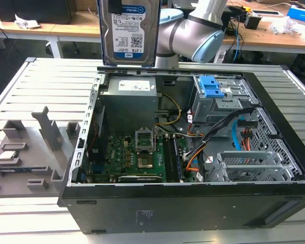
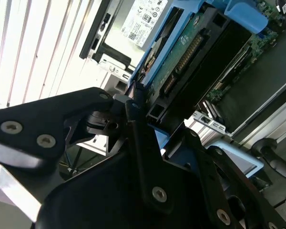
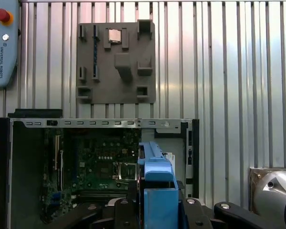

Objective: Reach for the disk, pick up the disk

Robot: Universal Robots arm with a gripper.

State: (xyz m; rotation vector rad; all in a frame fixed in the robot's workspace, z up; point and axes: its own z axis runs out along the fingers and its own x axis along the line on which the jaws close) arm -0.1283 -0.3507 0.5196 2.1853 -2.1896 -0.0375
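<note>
Gripper first: is it open, or holding something?

Holding. Its black fingers are closed on the disk, gripping the upper end so the drive hangs upright with its label facing the exterior view.

Where is the disk relative to the computer case?

Above it, touching nothing else. The open computer case lies on its side, and the disk hangs over the end that holds the grey power-supply box. In the first wrist view the disk's blue rail shows edge-on over the case's interior. The pickup looks done.

How would the disk handle?

My judgement: stiff, dense for its size, with smooth metal that could slip in a light pinch. It is fragile to knocks, and the second wrist view shows a bare green circuit board on one face. The edges along the blue rail look the safest place to hold, away from the board and connector.

What can be counted?

One gripper, one disk, one case, one power-supply box. Inside the case, one motherboard. Just beside the case's short end, one grey fixture plate with one square chip seated on it. Well apart from the case, one grey pendant with a red button.
</note>
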